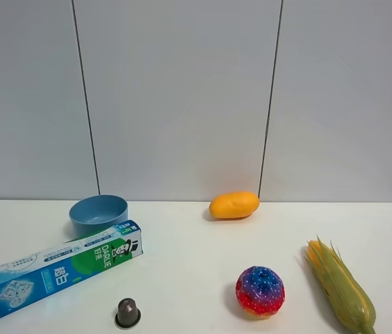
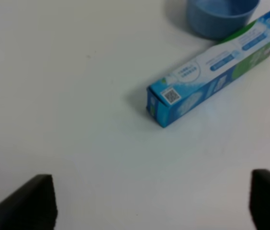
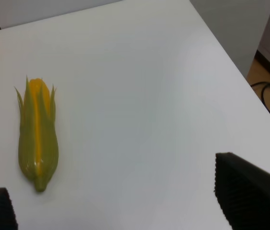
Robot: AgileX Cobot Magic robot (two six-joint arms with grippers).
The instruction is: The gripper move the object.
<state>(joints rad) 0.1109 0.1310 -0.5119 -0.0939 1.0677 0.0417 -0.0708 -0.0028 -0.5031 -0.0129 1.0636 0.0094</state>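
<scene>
The ear of corn [image 1: 340, 285], yellow kernels in a green husk, lies on the white table at the front right, to the right of the ball. It also shows in the right wrist view [image 3: 37, 134], lying alone on the table. My right gripper [image 3: 111, 184] is open and empty above the table; the corn lies beside one finger, apart from both. My left gripper [image 2: 154, 191] is open and empty above the table, short of the toothpaste box [image 2: 211, 67]. Neither gripper shows in the exterior high view.
An orange mango [image 1: 234, 204] lies at the back middle. A multicoloured ball [image 1: 259, 291] sits left of the corn. A blue bowl [image 1: 99, 214], the toothpaste box [image 1: 60, 268] and a small dark capsule [image 1: 128, 313] are on the left. The table's edge [image 3: 230, 57] is well away from the corn's side.
</scene>
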